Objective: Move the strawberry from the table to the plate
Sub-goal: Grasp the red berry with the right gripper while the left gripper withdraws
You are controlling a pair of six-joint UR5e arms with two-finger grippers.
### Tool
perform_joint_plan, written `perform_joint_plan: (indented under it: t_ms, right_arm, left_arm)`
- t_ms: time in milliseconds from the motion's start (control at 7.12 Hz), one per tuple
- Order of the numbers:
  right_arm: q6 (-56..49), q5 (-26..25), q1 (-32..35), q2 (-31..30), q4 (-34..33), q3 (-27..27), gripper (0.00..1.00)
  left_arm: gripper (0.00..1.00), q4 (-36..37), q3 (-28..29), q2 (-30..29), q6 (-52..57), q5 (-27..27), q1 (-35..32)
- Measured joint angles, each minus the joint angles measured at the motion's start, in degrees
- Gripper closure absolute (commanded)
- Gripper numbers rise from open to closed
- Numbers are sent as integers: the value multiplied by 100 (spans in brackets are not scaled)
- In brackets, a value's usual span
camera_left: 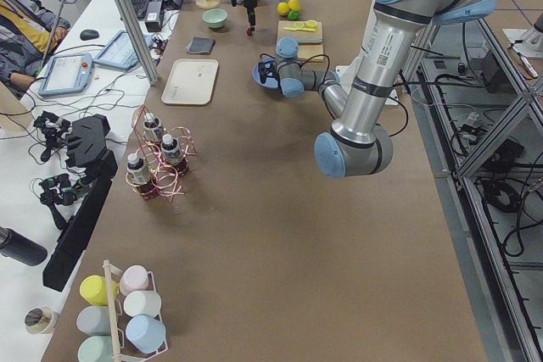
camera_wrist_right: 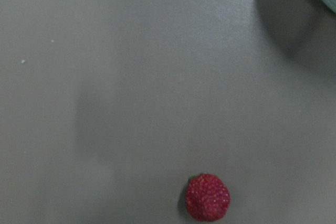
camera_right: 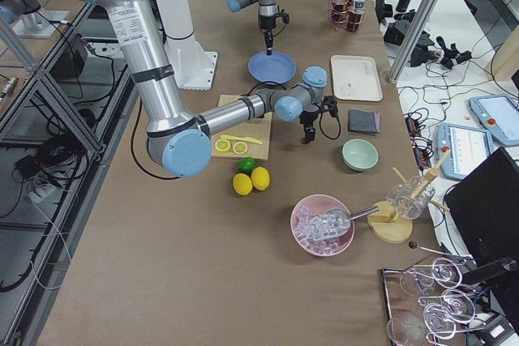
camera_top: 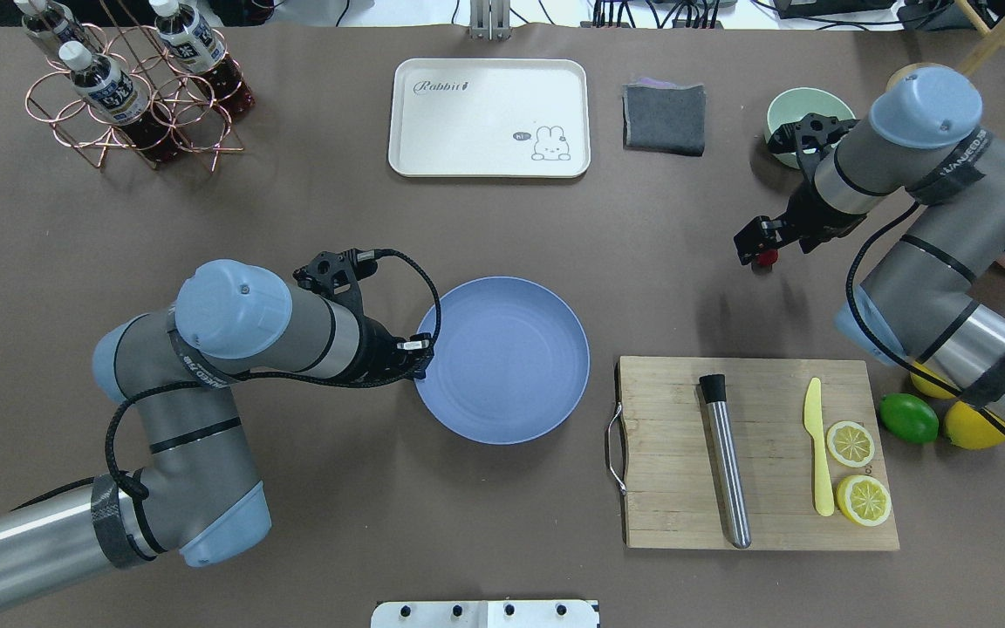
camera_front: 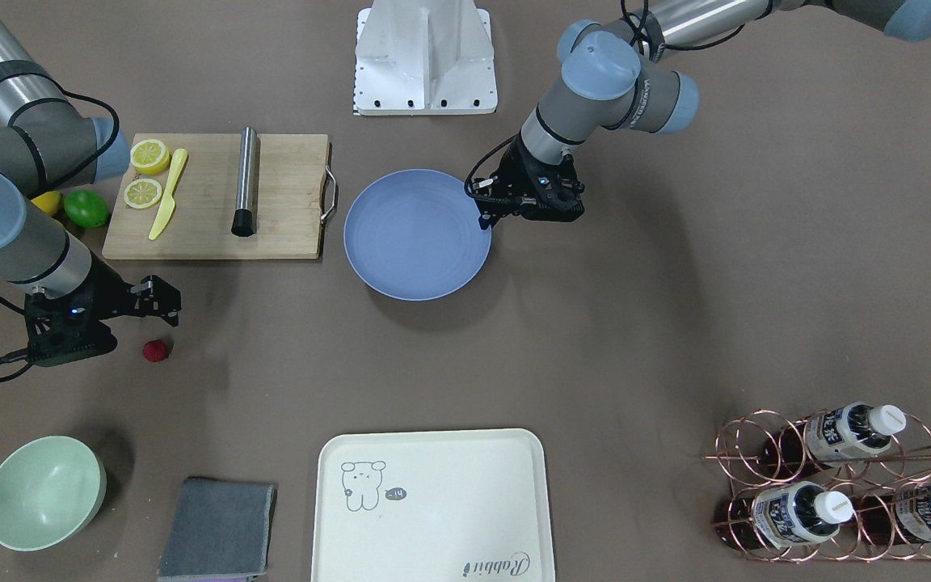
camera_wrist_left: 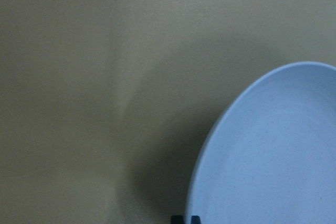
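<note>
The strawberry (camera_front: 156, 349) (camera_top: 765, 257) is a small dark red bumpy berry lying on the brown table (camera_front: 635, 323). In the right wrist view the strawberry (camera_wrist_right: 208, 196) sits at the bottom edge, with no fingers showing. My right gripper (camera_front: 163, 301) (camera_top: 752, 247) hovers just above and beside the berry; its jaws look open with nothing in them. The blue-grey plate (camera_front: 417, 242) (camera_top: 502, 375) is held up off the table by my left gripper, with nothing on it. My left gripper (camera_front: 485, 217) (camera_top: 420, 359) is at the plate's rim, shut; its tips peek in at the bottom of the left wrist view, pinching the rim.
A wooden cutting board (camera_top: 668, 453) carries a metal cylinder (camera_top: 725, 462), a yellow knife (camera_top: 818, 445) and two lemon halves (camera_top: 851, 443). A lime (camera_top: 908, 419) and lemons lie beside it. A mint bowl (camera_front: 44, 493), grey cloth (camera_front: 219, 527), cream tray (camera_front: 433, 509) and bottle rack (camera_front: 837, 477) stand along the far side.
</note>
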Motion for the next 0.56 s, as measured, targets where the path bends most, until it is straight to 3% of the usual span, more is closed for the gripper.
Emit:
perform_joint_plan:
  t_ms: [140,281,421,561]
  right_arm:
    - [-3,-84,-52,80,103,-173,27]
    - [-4,-143,-74,111,220,-292,76]
    - [-8,-162,-75,124,279,-341,100]
    - [-36,-162,-59,128,302,-357,100]
  left_arm:
    - [100,-2,2,-3,-1,17,30]
    - [32,-6,1,-5,-1,20,43]
    - [13,-8,-3,-8,0,20,45]
    - [12,-7,-7,-12,2,20,48]
